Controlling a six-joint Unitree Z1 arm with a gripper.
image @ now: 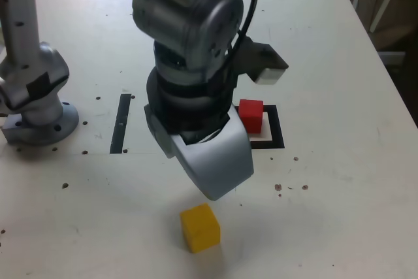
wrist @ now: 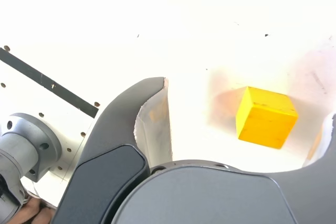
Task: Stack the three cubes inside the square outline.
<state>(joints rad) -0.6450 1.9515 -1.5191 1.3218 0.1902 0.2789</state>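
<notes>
A yellow cube (image: 200,227) sits on the white table near its front edge. My gripper (image: 212,184) hangs just above and behind it, apart from it. In the wrist view the jaws of my gripper (wrist: 248,98) stand wide open, and the yellow cube (wrist: 265,117) lies on the table between them, untouched. One finger (wrist: 152,124) shows in full; the other only peeks in at the frame's edge. A red cube (image: 251,114) rests inside the black square outline (image: 277,136), near its side on the exterior view's right. My arm hides part of the outline.
A narrow black strip (image: 121,122) lies on the table at the exterior view's left of my arm. Further left stands the grey base of another arm (image: 36,96). Small screw holes dot the tabletop (image: 339,194).
</notes>
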